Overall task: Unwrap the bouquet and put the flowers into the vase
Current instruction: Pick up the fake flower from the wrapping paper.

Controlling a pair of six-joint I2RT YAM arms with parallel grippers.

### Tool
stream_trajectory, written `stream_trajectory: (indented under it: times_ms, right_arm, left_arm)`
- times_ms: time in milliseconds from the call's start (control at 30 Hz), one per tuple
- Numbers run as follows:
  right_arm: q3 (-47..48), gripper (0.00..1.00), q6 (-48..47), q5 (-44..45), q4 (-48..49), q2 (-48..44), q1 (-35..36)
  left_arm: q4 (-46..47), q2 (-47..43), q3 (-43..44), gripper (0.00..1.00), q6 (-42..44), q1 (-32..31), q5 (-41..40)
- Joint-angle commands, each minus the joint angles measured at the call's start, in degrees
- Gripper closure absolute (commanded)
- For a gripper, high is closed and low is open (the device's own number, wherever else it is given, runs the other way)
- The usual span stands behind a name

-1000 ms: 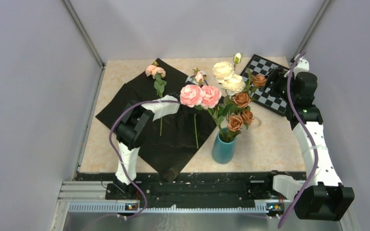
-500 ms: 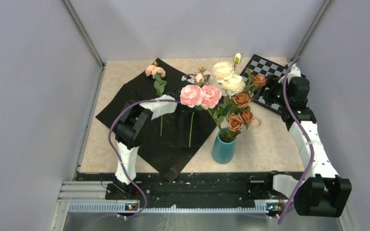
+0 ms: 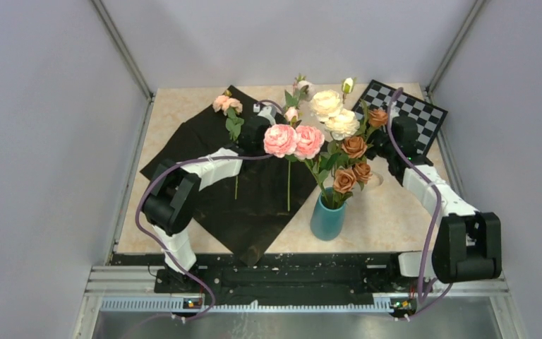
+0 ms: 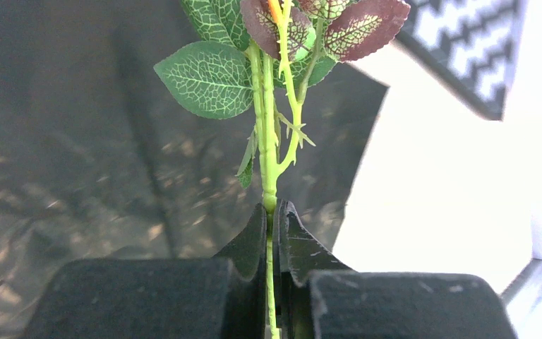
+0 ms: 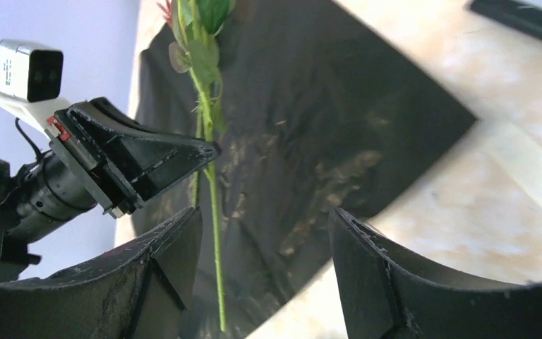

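Paper comes first: the black paper lies spread flat at the left of the desk, with one peach rose lying on its far corner, not yet moved. Just right of that, the left gripper has its jaws clamped together on a budded stem. It grips below the leaves, and a long bare tail hangs under the jaws over the paper.

Further right stands the vase, short and already crowded with flowers leaning over its mouth. It looks top-heavy, so the tail should go in low from the paper side and then straight down, with no sideways push against the rim.

The right gripper has its jaws wide apart, still well to the right of the hanging tail. Moving them left to the tail and closing them lightly would probably steady it and help steer it between the standing stems. The checkerboard lies behind, out of the way.
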Motion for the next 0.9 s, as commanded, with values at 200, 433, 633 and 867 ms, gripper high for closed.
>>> stream_trajectory:
  times_ms: [200, 433, 633, 867]
  right_arm:
    - [2.8, 0.33, 8.7, -12.4, 19.4, 11.3, 4.7]
    - [5.1, 0.39, 13.8, -16.0, 25.9, 17.2, 6.3]
    - [7.5, 0.41, 16.8, -17.0, 29.7, 20.7, 7.4]
    - [9.7, 0.51, 17.7, -17.8, 30.4, 23.6, 8.2]
  left_arm:
    - [24.8, -2.2, -6.3, 1.00, -7.9, 0.2, 13.1]
    - [27.9, -2.5, -7.3, 1.00, -9.2, 0.3, 16.3]
    - [28.7, -1.4, -7.1, 1.00, -11.4, 0.2, 17.7]
    - [29.2, -1.0, -7.3, 1.00, -11.1, -0.3, 18.6]
